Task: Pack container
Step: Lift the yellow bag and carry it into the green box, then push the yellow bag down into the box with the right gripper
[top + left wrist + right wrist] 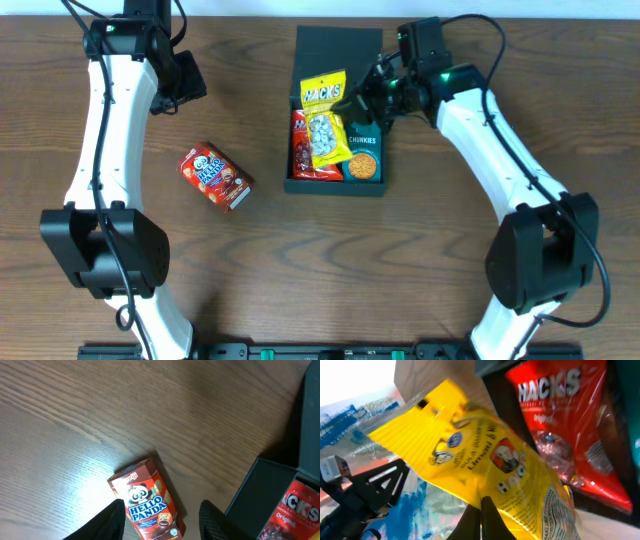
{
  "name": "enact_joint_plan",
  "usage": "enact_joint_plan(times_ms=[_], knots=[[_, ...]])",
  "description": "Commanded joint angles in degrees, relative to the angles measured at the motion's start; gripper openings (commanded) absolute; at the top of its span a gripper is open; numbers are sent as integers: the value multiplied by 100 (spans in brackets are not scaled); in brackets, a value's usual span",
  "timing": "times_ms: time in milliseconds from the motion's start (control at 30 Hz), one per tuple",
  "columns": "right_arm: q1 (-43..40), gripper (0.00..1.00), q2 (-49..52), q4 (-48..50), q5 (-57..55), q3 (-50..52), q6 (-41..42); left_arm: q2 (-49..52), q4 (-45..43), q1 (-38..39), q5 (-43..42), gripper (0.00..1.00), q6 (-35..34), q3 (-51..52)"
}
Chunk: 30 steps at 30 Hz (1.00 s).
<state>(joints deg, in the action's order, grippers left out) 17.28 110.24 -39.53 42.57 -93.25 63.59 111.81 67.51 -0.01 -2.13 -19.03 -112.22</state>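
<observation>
The right gripper (481,515) pinches the yellow Hacks bag (470,455) by its edge, fingers clamped tight, so it hangs into the container (335,187) at mid-table (red bag (303,150) and Chunkies carton (362,155) already inside). The left gripper (162,520) gapes empty over the Hello Panda box (147,500) — probably next.

Left arm (100,120): smooth white links, black joints, a small green light near the wrist.
Right arm (490,130): the same white links and black joints, a green light at the wrist.
Shoulder housings (105,250): bulky, rounded, black.
Cable (604,280): thin, black, looping beside the lower link.
Left gripper (162,521): two matte black fingers (111,521) with rounded tips.
Right gripper (481,510): slim black fingers, unmarked.
</observation>
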Motion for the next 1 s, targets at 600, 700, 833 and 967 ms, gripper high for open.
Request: enact_joint_plan(times_ms=[600,700,833,967], knots=[[74,2,1016,-184,479,28,-573,15,125,-39,129,49,83,-44],[74,2,1016,-227,133,28,-800,15,127,-39,129,49,83,-44],[74,2,1016,-337,-308,28,-1307,15,127,-39,129,49,83,-44],[-2,48,1010,-354,-439,26,-1991,15,140,-39,129,49,83,-44]])
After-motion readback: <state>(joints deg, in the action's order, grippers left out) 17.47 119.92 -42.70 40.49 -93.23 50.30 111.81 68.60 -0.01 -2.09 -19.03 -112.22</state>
